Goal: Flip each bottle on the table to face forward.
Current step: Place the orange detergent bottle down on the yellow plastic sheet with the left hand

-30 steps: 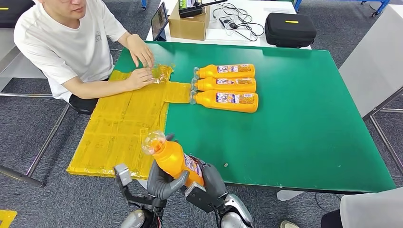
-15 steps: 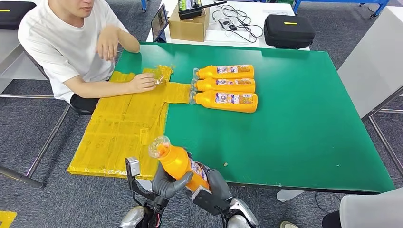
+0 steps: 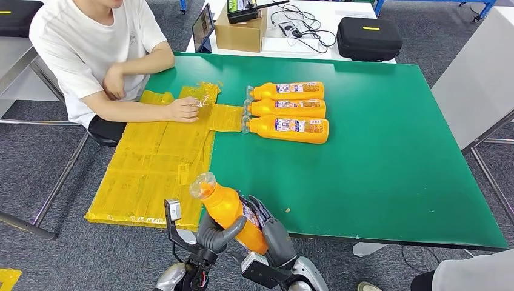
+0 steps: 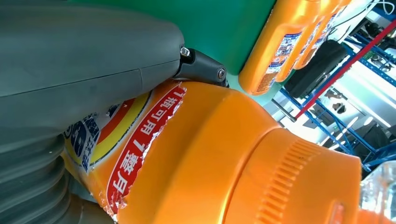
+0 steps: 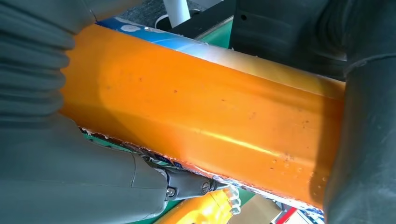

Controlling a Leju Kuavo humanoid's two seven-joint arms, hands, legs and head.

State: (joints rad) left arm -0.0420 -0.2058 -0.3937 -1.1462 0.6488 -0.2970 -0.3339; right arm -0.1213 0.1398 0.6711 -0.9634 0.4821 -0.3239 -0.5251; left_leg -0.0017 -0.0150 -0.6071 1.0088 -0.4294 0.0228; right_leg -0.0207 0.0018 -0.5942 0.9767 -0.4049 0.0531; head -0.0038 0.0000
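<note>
An orange bottle with a clear cap is tilted, cap up and to the left, just off the table's near edge. My left hand grips its lower body from the left, thumb across the front. My right hand holds it from the right. Up close, the bottle shows a torn red and white label beside my left hand. The plain orange side of the bottle lies against my right hand. Three more orange bottles lie side by side on the green table, caps to the left.
A yellow sheet covers the table's left part and hangs over its edge. A seated person in a white shirt rests one hand on crumpled yellow wrap there. A cardboard box, cables and a black case sit on the white table behind.
The held bottle has shifted slightly right and sunk a little in my hands. The person has lifted one hand off the yellow wrap and drawn it back to the body.
</note>
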